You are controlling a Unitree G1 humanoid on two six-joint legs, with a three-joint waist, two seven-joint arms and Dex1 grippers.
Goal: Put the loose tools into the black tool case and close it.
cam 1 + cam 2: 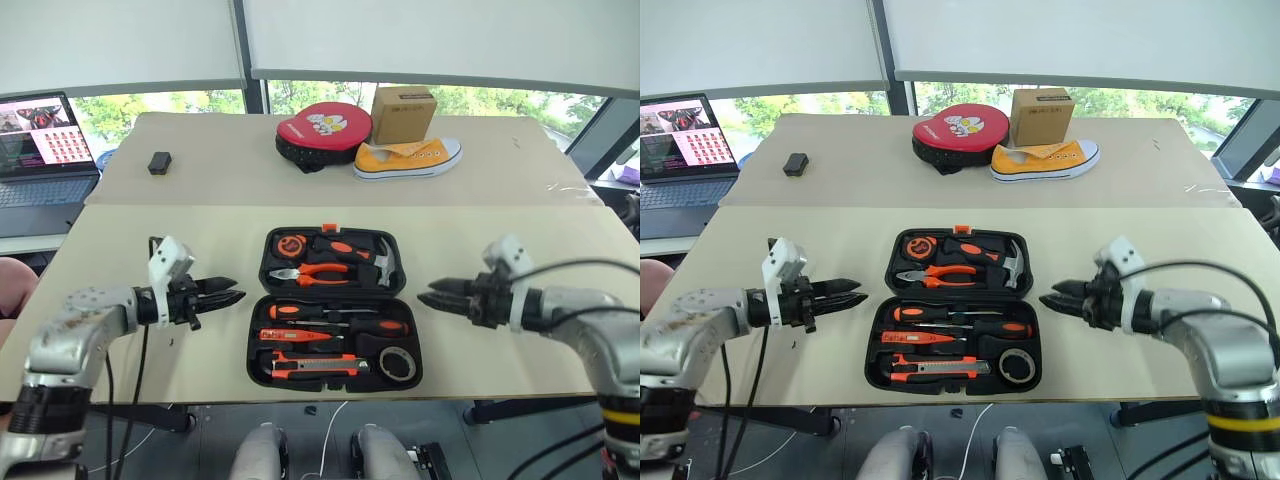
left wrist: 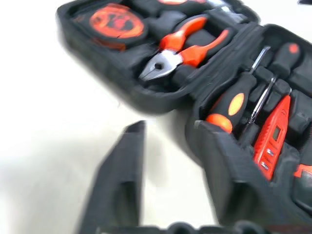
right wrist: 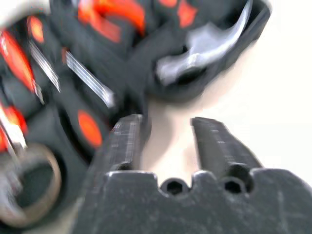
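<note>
Black two-fingered left gripper and right gripper, jaws parted and empty, flank the open moulded-plastic tool case.

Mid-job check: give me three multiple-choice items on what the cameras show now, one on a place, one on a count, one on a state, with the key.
1. Where does the tape roll lie?
A. On the far table by the shoe
B. In the near half of the black tool case, at its right corner
C. Between the left gripper's fingers

2. How many orange-and-black-handled screwdrivers lie in the case's near half?
A. None
B. Two
C. Five

3. How does the case stand?
A. Open flat
B. Shut and latched
C. Upright on edge

Key: 1 B, the roll sits in the corner slot. 2 B, two handles lie one behind the other. 3 A, both halves lie open; the left gripper and right gripper flank it, open and empty.
</note>
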